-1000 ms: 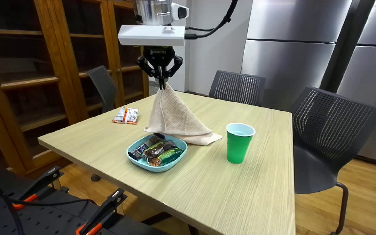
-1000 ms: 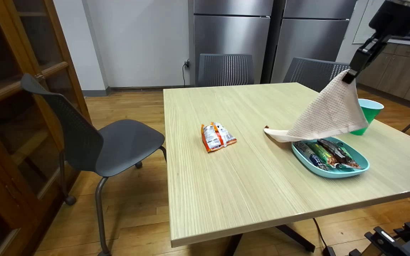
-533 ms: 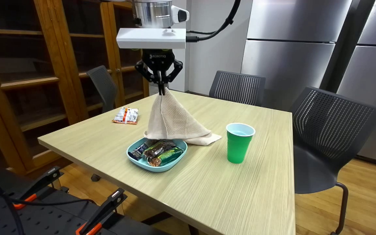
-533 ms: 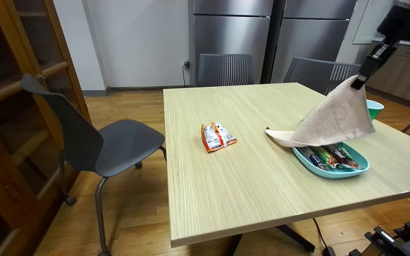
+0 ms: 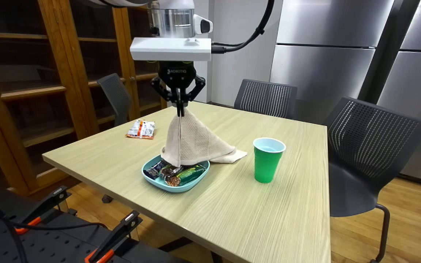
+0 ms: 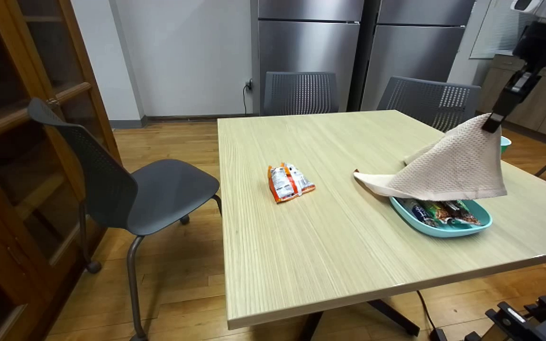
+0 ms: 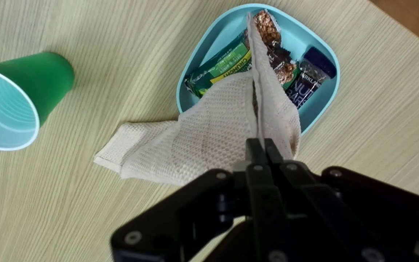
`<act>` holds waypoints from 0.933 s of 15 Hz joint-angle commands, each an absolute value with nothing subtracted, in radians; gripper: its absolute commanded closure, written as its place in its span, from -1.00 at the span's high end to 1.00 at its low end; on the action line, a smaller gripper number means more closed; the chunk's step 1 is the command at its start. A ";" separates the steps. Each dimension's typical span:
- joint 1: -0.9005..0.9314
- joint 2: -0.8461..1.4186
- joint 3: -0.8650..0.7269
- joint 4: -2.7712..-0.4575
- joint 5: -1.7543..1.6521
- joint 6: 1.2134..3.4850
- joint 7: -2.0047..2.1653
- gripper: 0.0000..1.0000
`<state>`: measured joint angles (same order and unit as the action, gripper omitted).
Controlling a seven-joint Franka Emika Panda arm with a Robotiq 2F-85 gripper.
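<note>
A beige cloth (image 5: 199, 142) is being gripped at its peak by the gripper (image 5: 180, 112), the jaws being clamped together on the thin fabric. From there the cloth is being hung over a turquoise dish (image 7: 296, 40), part of which is being hidden by it in both exterior views and in the wrist view; whether anything in the dish is being touched by it cannot be told. One end of the cloth is being borne by the table (image 5: 269, 219), just beside the dish. In the dish, wrapped bars (image 7: 278, 60) are being held, among them a green bar (image 7: 227, 59) and a dark blue nut bar (image 7: 306, 85), both being partly covered from the wrist camera. A green cup (image 5: 267, 164) is being supported upright on the table near the cloth; a silver and orange packet (image 6: 289, 182) is being supported apart from the dish.
</note>
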<state>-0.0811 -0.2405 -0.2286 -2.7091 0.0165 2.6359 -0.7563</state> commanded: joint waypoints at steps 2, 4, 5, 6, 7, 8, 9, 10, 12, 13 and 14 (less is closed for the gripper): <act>-0.102 -0.291 -0.231 -2.731 -0.044 2.579 -0.751 -0.99; -0.107 -0.293 -0.230 -2.733 -0.063 2.572 -0.747 -0.99; -0.113 -0.294 -0.228 -2.731 -0.080 2.561 -0.743 -0.99; -0.118 -0.296 -0.227 -2.730 -0.095 2.556 -0.738 -0.99; -0.123 -0.298 -0.225 -2.730 -0.111 2.546 -0.736 -0.99; -0.129 -0.303 -0.223 -2.731 -0.132 2.537 -0.731 -0.99; -0.136 -0.308 -0.222 -2.732 -0.152 2.530 -0.724 -0.99; -0.142 -0.313 -0.222 -2.733 -0.167 2.524 -0.721 -0.99; -0.150 -0.317 -0.224 -2.734 -0.188 2.514 -0.719 -0.99; -0.155 -0.311 -0.222 -2.732 -0.202 2.506 -0.713 -0.99; -0.159 -0.310 -0.220 -2.730 -0.216 2.499 -0.708 -0.99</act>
